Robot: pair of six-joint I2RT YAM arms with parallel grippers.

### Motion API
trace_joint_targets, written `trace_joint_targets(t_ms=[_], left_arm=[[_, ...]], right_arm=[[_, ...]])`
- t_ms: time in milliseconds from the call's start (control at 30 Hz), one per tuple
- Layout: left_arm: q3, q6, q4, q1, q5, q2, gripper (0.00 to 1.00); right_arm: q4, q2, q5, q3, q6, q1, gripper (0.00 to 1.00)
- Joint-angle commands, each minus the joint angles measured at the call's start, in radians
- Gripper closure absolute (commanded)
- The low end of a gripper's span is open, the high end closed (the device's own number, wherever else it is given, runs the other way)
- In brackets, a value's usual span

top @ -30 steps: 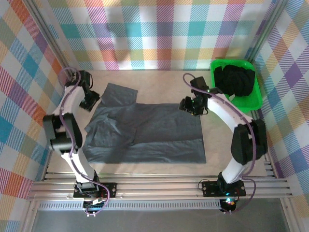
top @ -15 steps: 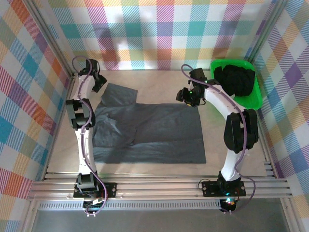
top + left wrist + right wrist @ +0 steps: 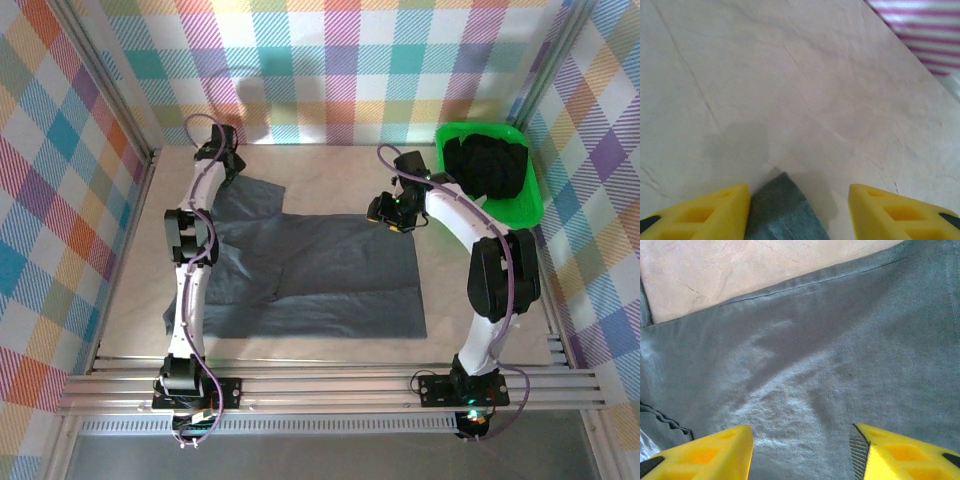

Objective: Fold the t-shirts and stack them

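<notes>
Since a second ago, the left arm stretches out from the table's left side toward the far edge, so the left gripper (image 3: pixel 226 165) now hangs over the far sleeve of the dark slate grey t-shirt (image 3: pixel 320 270). The right gripper (image 3: pixel 385 212) has shifted only slightly and hovers above the shirt's far right corner. Each gripper's yellow fingers (image 3: pixel 715 210) stand moderately apart and hold nothing. A corner of grey cloth shows below the left pair. The shirt lies spread across the middle of the table (image 3: pixel 330 165). Black t-shirts (image 3: pixel 487 165) sit heaped in the green bin (image 3: pixel 530 207) at the far right.
</notes>
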Motion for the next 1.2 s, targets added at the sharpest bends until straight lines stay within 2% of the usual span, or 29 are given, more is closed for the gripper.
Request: trace_joint_targets(t_ms=[0, 167, 400, 533, 667, 800, 967, 1167], left_arm=[[0.036, -0.015, -0.146, -0.017, -0.018, 0.037, 0.45], [0.041, -0.034, -0.299, -0.035, -0.048, 0.035, 0.52], [0.041, -0.056, -0.456, -0.041, -0.057, 0.037, 0.81], [0.041, -0.044, -0.437, -0.039, -0.059, 0.012, 1.00], [0.041, -0.047, -0.395, -0.040, -0.078, -0.053, 1.00], [0.023, -0.074, -0.362, -0.041, -0.062, -0.136, 1.00], [-0.006, -0.095, -0.321, -0.040, 0.007, -0.201, 1.00], [-0.024, -0.105, -0.309, -0.025, 0.068, -0.249, 1.00]], right_arm=[[0.007, -0.036, -0.022, -0.007, 0.009, -0.001, 0.46], [0.018, -0.024, -0.029, -0.006, 0.005, -0.008, 0.46], [0.021, 0.000, -0.031, 0.020, 0.007, -0.016, 0.46], [0.008, 0.011, 0.015, 0.039, 0.000, -0.019, 0.47], [-0.059, 0.061, 0.242, 0.089, 0.001, -0.020, 0.49], [-0.146, 0.195, 0.435, 0.237, -0.004, -0.020, 0.52], [-0.246, 0.380, 0.553, 0.449, -0.010, -0.029, 0.59], [-0.274, 0.512, 0.504, 0.580, -0.033, -0.071, 0.61]])
